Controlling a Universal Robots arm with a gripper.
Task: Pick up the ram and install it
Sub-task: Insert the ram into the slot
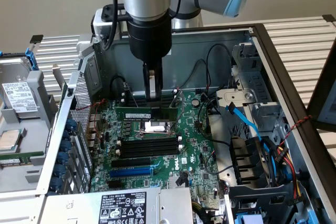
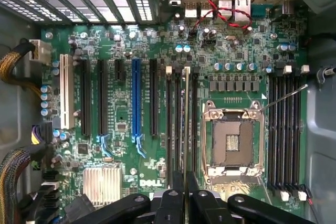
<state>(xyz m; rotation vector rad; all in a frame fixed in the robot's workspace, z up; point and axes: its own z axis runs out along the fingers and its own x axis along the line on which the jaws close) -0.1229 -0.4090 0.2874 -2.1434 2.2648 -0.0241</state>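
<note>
Our gripper (image 1: 153, 97) clenches the ram (image 1: 134, 114), so picking is done. It stands at the black memory slots (image 2: 169, 129); we judge seating unfinished.

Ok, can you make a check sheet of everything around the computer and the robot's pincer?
Surface: green motherboard inside an open computer case.
Job's things: ram upright over the black memory slots beside the CPU socket; seated or not, cannot tell.
Clutter: hard drive at the exterior view's left.
Grippers: pincer shut on the ram.
Cables: blue cable, red-black twisted wires.
Surroundings: slatted table.
</note>
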